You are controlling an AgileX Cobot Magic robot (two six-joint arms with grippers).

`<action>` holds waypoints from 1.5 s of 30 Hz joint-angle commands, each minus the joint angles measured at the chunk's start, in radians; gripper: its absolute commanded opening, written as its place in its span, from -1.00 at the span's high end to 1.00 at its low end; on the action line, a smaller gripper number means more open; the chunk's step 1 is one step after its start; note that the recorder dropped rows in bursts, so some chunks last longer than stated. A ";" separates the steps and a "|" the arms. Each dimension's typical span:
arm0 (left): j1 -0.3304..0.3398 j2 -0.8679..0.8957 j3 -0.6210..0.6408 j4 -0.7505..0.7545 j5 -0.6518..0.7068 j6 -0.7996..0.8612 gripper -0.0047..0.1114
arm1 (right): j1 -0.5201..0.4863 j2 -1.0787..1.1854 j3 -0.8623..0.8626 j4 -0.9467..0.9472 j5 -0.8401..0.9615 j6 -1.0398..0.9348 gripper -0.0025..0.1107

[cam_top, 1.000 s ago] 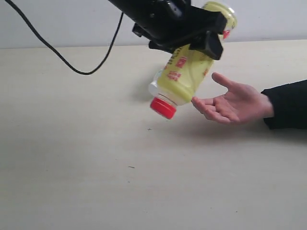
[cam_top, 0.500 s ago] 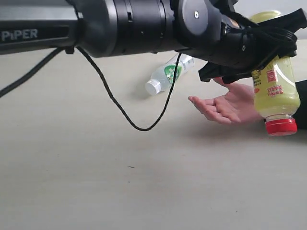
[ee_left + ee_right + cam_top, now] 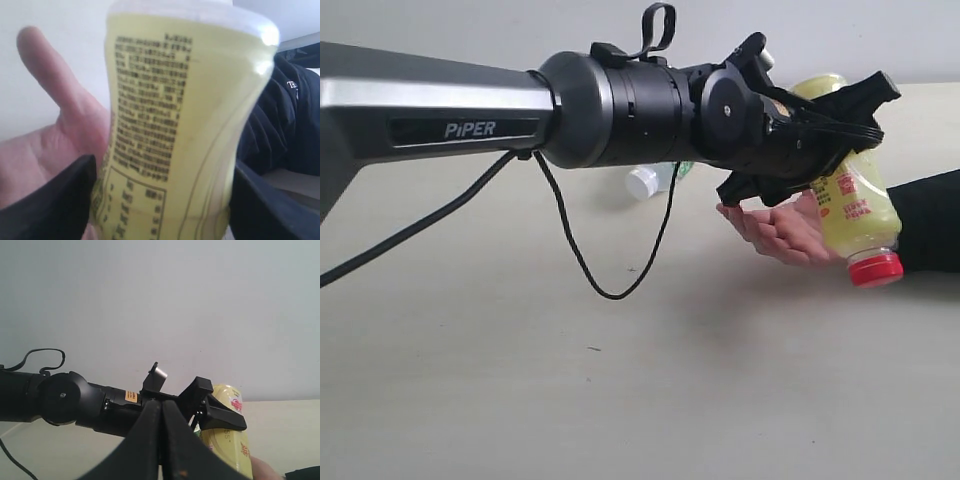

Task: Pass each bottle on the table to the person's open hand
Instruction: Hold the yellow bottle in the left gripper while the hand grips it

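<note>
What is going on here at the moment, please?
The left gripper grips a red-capped yellow plastic bottle, cap down, right beside a person's open bare hand; it is not yet released. A white-capped clear plastic bottle lies on the beige table behind. The right gripper is shut and empty.

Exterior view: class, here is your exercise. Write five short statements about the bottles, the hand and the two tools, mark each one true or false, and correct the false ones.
1. The left tool is shut on the yellow bottle. True.
2. The bottle's red cap points upward. False: it points down, toward the table.
3. The person's hand is open, palm up, beside the yellow bottle. True.
4. The right tool grips a second bottle. False: its fingers are shut with nothing between them.
5. A clear bottle with a white cap lies on the table. True.
</note>
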 commanded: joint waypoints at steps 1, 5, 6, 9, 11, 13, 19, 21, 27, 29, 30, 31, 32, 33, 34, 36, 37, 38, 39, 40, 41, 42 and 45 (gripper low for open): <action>0.010 0.001 -0.003 0.029 -0.015 -0.005 0.92 | -0.004 -0.005 0.004 -0.003 -0.005 -0.009 0.96; 0.012 0.001 -0.003 0.041 -0.006 -0.005 0.92 | -0.004 -0.005 0.004 -0.003 -0.005 -0.009 0.96; 0.014 0.001 -0.003 0.044 0.002 -0.005 0.92 | -0.004 -0.005 0.004 -0.003 -0.005 -0.009 0.96; 0.016 0.001 -0.010 0.066 0.044 -0.005 0.92 | -0.004 -0.005 0.004 -0.003 -0.005 -0.009 0.96; 0.016 0.001 -0.010 0.083 0.048 -0.014 0.92 | -0.004 -0.005 0.004 -0.003 -0.005 -0.009 0.96; 0.016 0.001 -0.010 0.111 0.048 -0.038 0.92 | -0.004 -0.005 0.004 -0.003 -0.005 -0.009 0.96; 0.028 0.001 -0.010 0.337 0.091 -0.228 0.92 | -0.004 -0.005 0.004 -0.003 -0.005 -0.009 0.96; 0.028 0.001 -0.010 0.344 0.096 -0.229 0.92 | -0.004 -0.005 0.004 -0.003 -0.005 -0.009 0.96; 0.028 0.005 -0.010 0.344 0.085 -0.230 0.92 | -0.004 -0.005 0.004 -0.003 -0.005 -0.009 0.96; 0.028 0.009 -0.010 0.342 0.088 -0.231 0.92 | -0.004 -0.005 0.004 -0.003 -0.005 -0.009 0.96; 0.027 0.011 -0.010 0.342 0.095 -0.231 0.92 | -0.004 -0.005 0.004 -0.003 -0.005 -0.009 0.96; 0.025 0.016 -0.010 0.338 0.099 -0.231 0.92 | -0.004 -0.005 0.004 -0.003 -0.005 -0.009 0.96; 0.023 0.020 -0.010 0.335 0.104 -0.231 0.92 | -0.004 -0.005 0.004 -0.003 -0.005 -0.009 0.96; 0.021 0.025 -0.010 0.332 0.107 -0.231 0.92 | -0.004 -0.005 0.004 -0.003 -0.005 -0.009 0.96; 0.019 0.030 -0.010 0.333 0.112 -0.231 0.92 | -0.004 -0.005 0.004 -0.003 -0.005 -0.009 0.96; 0.017 0.035 -0.010 0.327 0.120 -0.231 0.92 | -0.004 -0.005 0.004 -0.003 -0.005 -0.009 0.96; 0.015 0.037 -0.010 0.317 0.128 -0.231 0.92 | -0.004 -0.005 0.004 -0.003 -0.005 -0.009 0.96; 0.013 0.037 -0.010 0.310 0.130 -0.231 0.92 | -0.004 -0.005 0.004 -0.003 -0.005 -0.009 0.96; 0.013 0.037 -0.010 0.310 0.130 -0.231 0.92 | -0.004 -0.005 0.004 -0.003 -0.005 -0.009 0.96; 0.008 0.037 -0.010 0.310 0.126 -0.229 0.92 | -0.004 -0.005 0.004 -0.003 -0.005 -0.009 0.96; 0.008 0.037 -0.010 0.310 0.123 -0.229 0.92 | -0.004 -0.005 0.004 -0.003 -0.005 -0.009 0.96; 0.008 0.037 -0.010 0.310 0.121 -0.229 0.92 | -0.004 -0.005 0.004 -0.003 -0.005 -0.009 0.96; 0.006 0.037 -0.010 0.306 0.125 -0.229 0.92 | -0.004 -0.005 0.004 -0.003 -0.005 -0.009 0.96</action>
